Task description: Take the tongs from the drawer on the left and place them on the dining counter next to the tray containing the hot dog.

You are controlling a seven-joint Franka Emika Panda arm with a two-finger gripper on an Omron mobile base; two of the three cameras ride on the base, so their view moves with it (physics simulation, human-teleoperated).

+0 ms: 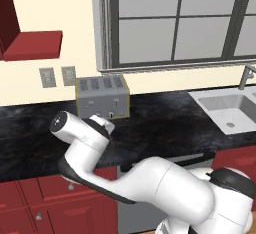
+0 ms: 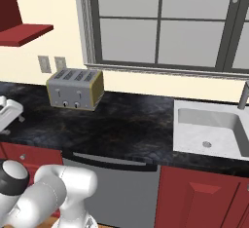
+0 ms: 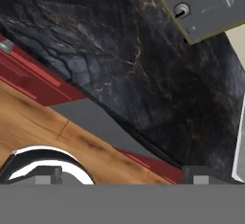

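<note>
The robot is at the opening step of the task: reaching toward the drawer [image 1: 65, 188], with nothing yet taken. In the left base view the arm folds over the black marbled counter [image 1: 165, 123], and the end effector [image 1: 102, 124] sits just in front of the silver 4-slot toaster [image 1: 102, 97], low over the counter's front part. In the hand view its 2 dark fingertips [image 3: 48, 174] stand far apart at the bottom, so the end effector is wide open and holds nothing. That view looks down past the counter's front edge to the red cabinet fronts, the grey dishwasher front [image 3: 98, 122] and the wooden floor [image 3: 33, 127]. The drawer lies below the counter, down and to the left of the toaster, a dark red front with a small round knob [image 1: 71, 187]; it appears shut. The tongs cannot be seen and are presumably inside it. The sink [image 1: 227, 107] lies well to the right of the toaster and plays no part. The next move seems to call for lowering the hand off the counter's edge, down-left of the toaster, lining the open fingers on the small knob, closing on it and pulling straight out.
</note>
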